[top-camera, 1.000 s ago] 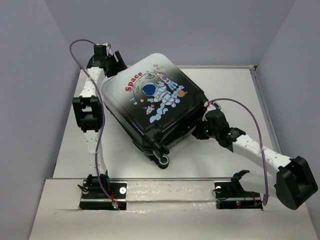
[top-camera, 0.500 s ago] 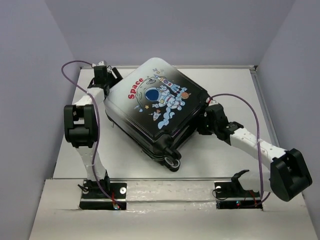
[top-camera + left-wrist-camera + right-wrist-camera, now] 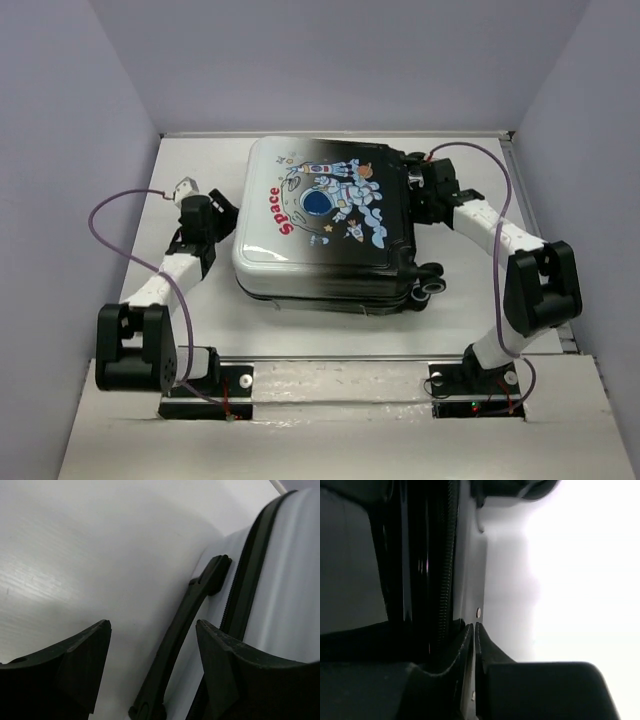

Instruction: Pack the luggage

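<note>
white-to-black hard-shell wheeled luggage (image 3: 320, 230) flat on white desk (image 3: 470, 270) | left hand (image 3: 222, 212) just left | right hand (image 3: 418, 188) at right-rear corner

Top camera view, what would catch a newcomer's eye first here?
The luggage lies closed and flat in the middle of the table, its astronaut and red Space print facing up and its black wheels at the near right corner. The left tool stands open at its white left side, facing a slim black handle. The right tool is shut at the dark far right edge.
</note>
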Controlling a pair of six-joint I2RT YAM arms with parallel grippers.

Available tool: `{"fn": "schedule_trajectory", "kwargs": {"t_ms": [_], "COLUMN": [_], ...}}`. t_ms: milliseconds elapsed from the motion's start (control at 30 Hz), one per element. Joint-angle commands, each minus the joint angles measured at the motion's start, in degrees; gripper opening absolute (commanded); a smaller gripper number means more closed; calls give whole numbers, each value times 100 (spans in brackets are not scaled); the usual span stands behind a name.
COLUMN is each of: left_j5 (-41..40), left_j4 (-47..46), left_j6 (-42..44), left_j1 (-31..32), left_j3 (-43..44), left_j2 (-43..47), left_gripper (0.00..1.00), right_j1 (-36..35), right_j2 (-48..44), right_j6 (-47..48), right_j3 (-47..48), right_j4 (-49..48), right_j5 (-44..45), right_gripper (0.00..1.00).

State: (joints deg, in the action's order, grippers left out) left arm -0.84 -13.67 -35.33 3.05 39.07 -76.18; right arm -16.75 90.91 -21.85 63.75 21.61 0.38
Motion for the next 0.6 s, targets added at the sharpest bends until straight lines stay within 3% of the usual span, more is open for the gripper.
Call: {"fn": "schedule_trajectory", "kwargs": {"t_ms": [0,100,233,267,300,367,433,567], "left_j5": [946,753,411,357,287,33,-353,-1180], "left_j4": [4,101,425,488,549,725,944,1349], "left_j6": [-175,-333,-483,-483,-457,-387,-299,-106], "left_j1": [1127,1329,1540,1549,1550,1558,1558,1550], "left_j3": [-610,-944,-1059,-1033,-1007,-902,-779,-278], "left_j2": [937,1622,2483,2599,2695,2898,3003,3231], "left_gripper": [81,81,81,82,82,82,82,87], "right_j1": [-329,-189,-188,-136,-135,-135,-135,-135], "right_j2": [495,909,1507,1526,1543,1500,1447,1026], "right_j6": [-144,-171,66,101,154,189,251,277], "right_j3": [1419,2307,3650,3802,3916,4153,4277,4050], "right_j4": [-1203,-843,-18,80,159,360,606,704], "right_j5": [-2067,-2455,-2517,-2491,-2438,-2280,-2122,-1630], "right_gripper": [18,28,56,61,73,83,90,89]}}
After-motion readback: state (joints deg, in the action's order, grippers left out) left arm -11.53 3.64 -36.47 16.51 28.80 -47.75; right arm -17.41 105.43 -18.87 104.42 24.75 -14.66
